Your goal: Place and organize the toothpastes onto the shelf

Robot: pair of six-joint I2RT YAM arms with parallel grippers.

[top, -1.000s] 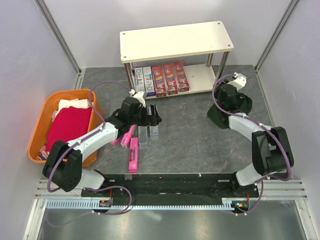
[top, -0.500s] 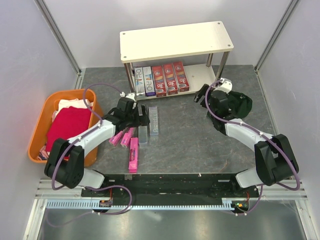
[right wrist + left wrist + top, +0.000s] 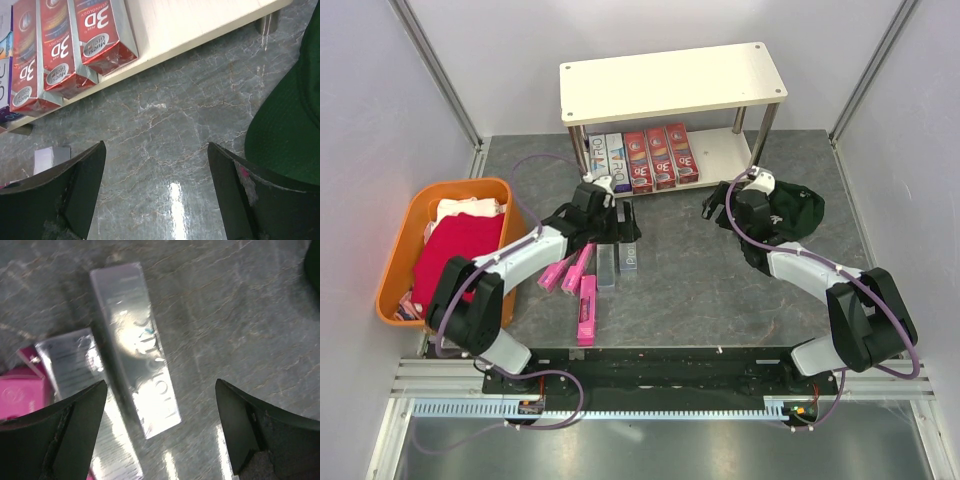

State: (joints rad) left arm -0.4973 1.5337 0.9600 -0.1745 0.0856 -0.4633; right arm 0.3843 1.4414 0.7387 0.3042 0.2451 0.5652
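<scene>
my L gripper wide, empty, over silver-grey cardboard toothpaste box flat on table | my R gripper wide, empty, nr cream two-tier shelf | step: pick approach | next: drop, straddle box width, pinch

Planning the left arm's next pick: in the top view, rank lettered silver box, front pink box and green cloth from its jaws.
1. Lettered silver box, under the left gripper.
2. Front pink box, toward the bases.
3. Green cloth, far right.
</scene>
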